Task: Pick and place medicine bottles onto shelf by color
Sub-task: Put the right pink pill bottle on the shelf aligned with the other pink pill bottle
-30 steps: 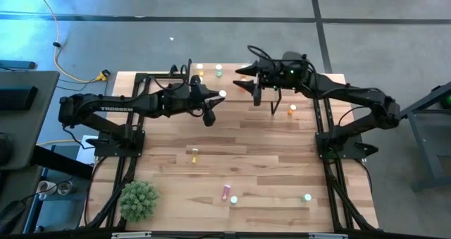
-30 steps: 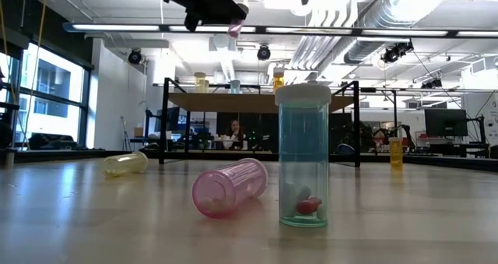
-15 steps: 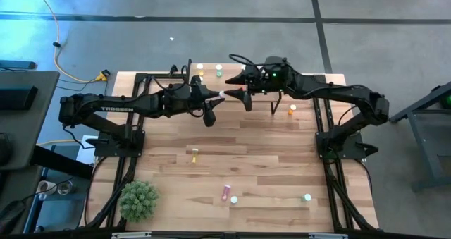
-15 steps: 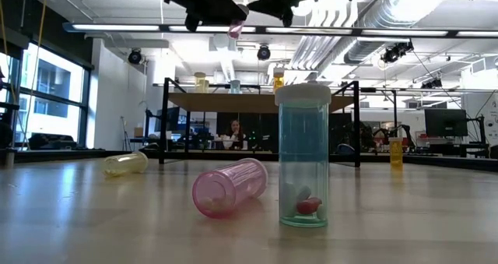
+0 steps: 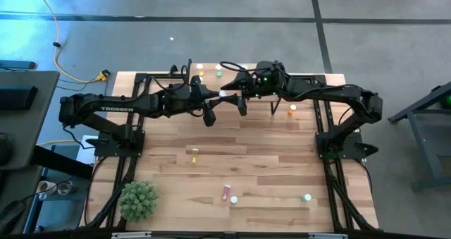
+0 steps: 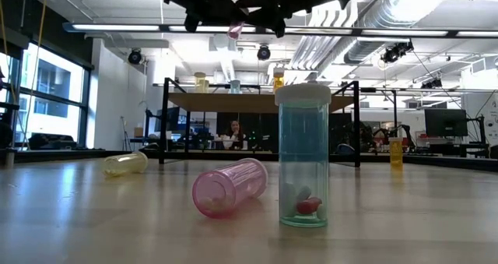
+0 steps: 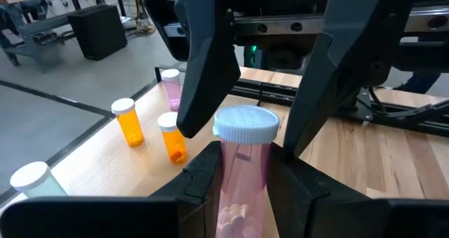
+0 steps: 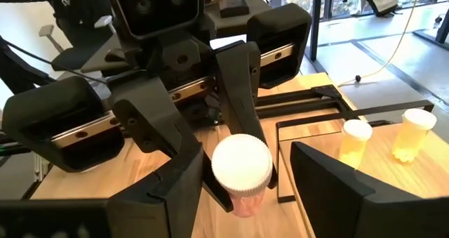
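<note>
- Handing a pink bottle (image 7: 242, 171) from arm to arm in mid-air looks to be the step in hand: the left gripper (image 5: 220, 95) holds it upright by the body, jaws narrow and clamped on it, white cap facing up.
- The right gripper (image 5: 232, 94) has its jaws spread wide, one finger either side of the cap; in the right wrist view the cap sits between them with daylight on both sides, so no contact shows yet.
- The meeting point hangs above the far middle of the worktop (image 5: 268, 151), just in front of the shelf (image 6: 257, 100).
- Next, by my reading, the right jaws must close on the cap or upper body before the left ones let go; releasing early would drop the bottle.
- On the shelf stand a pink bottle (image 7: 170, 87) and two orange bottles (image 7: 126, 122) in one group, with yellow bottles (image 8: 354, 143) in another.
- Waiting on the worktop: a lying pink bottle (image 6: 229, 188), an upright green bottle (image 6: 303, 155), a lying yellow bottle (image 6: 126, 164) and an upright orange bottle (image 5: 292, 111).
- A small green plant (image 5: 138, 200) sits at the near left corner, well apart from the action.
- Nothing blocks the exchange except the crowding of the two arms' fingers round one small bottle.
</note>
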{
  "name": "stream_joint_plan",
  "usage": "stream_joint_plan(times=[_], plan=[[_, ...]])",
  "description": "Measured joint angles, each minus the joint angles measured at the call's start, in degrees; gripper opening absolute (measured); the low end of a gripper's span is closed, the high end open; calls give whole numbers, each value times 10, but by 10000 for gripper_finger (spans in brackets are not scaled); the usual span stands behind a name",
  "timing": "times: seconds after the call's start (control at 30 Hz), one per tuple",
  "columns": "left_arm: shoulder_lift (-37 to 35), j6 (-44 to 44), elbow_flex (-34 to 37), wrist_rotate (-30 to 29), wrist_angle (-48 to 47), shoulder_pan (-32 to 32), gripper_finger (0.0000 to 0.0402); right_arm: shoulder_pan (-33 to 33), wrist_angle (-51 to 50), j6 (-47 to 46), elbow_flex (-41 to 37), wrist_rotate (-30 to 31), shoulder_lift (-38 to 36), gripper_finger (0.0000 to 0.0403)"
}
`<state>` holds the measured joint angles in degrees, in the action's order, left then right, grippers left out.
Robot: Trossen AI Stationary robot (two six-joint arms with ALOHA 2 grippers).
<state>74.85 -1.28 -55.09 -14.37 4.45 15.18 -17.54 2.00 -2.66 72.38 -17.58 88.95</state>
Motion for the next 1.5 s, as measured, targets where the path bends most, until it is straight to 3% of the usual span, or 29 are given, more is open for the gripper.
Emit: stream_joint_plan(times=[0.57,1.07,1.5], plan=[[0,0,0,0,0,0,86,0,0,-14,0,0,0,115],[0,0,0,-3,1,1,121,0,0,-14,0,6,0,110],[-5,-15,0,-18,-1,1,198,-24,-27,-14,-1,34,-26,109]])
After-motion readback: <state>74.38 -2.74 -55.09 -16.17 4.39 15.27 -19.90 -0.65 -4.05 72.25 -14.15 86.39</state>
